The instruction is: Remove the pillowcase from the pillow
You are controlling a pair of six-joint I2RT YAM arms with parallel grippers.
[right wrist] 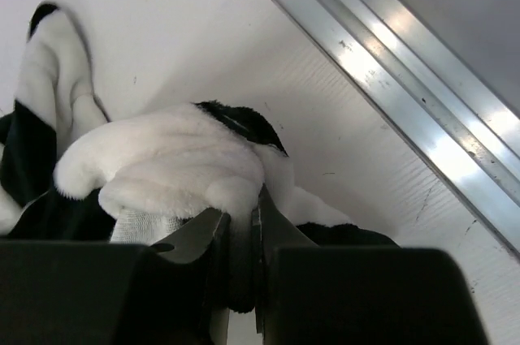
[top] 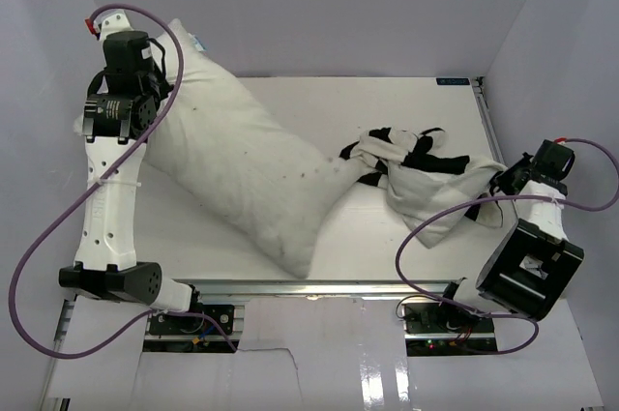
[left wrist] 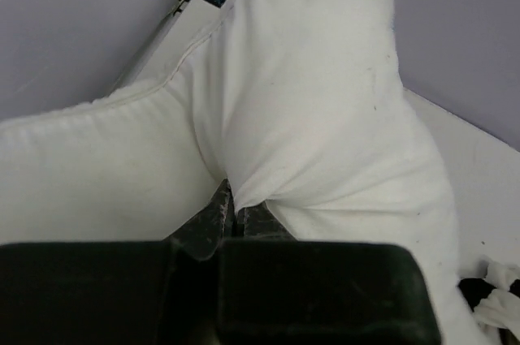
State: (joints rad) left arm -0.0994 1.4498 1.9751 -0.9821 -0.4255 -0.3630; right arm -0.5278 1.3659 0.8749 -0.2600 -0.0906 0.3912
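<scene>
The off-white pillow (top: 242,169) lies bare and slanted from the far left corner toward the table's middle front. My left gripper (top: 162,92) is shut on a pinch of the pillow's fabric near its far end; in the left wrist view the pillow (left wrist: 309,109) bulges over the closed left gripper (left wrist: 234,211). The black-and-white checked pillowcase (top: 426,174) lies crumpled, off the pillow, at the right. My right gripper (top: 498,189) is shut on the pillowcase's edge; in the right wrist view fluffy pillowcase fabric (right wrist: 171,166) is clamped in the right gripper (right wrist: 244,219).
A metal rail (top: 488,121) runs along the table's right edge and shows in the right wrist view (right wrist: 406,61). Grey walls enclose the table on the left, back and right. Purple cables loop from both arms over the front edge.
</scene>
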